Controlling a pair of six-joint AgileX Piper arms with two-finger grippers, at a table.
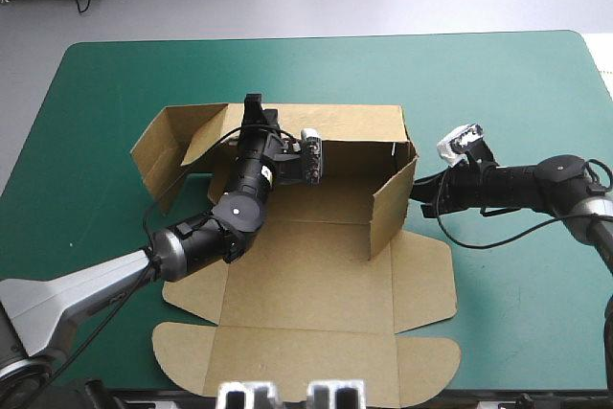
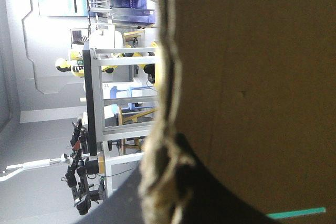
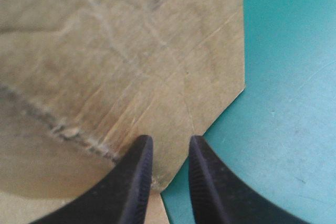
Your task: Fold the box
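Though barely apart, R tool (image 3: pixel 169 140) at box (image 3: pixel 131 51).

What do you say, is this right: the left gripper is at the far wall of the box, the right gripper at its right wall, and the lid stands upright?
Only the lid is wrong: the high view shows it lying flat on the table. The left gripper is at the far wall, the right gripper at the right wall.

The box (image 1: pixel 316 294) is plain brown, the table cover (image 1: pixel 498 93) teal-green, and the right claw (image 3: pixel 169 141) black
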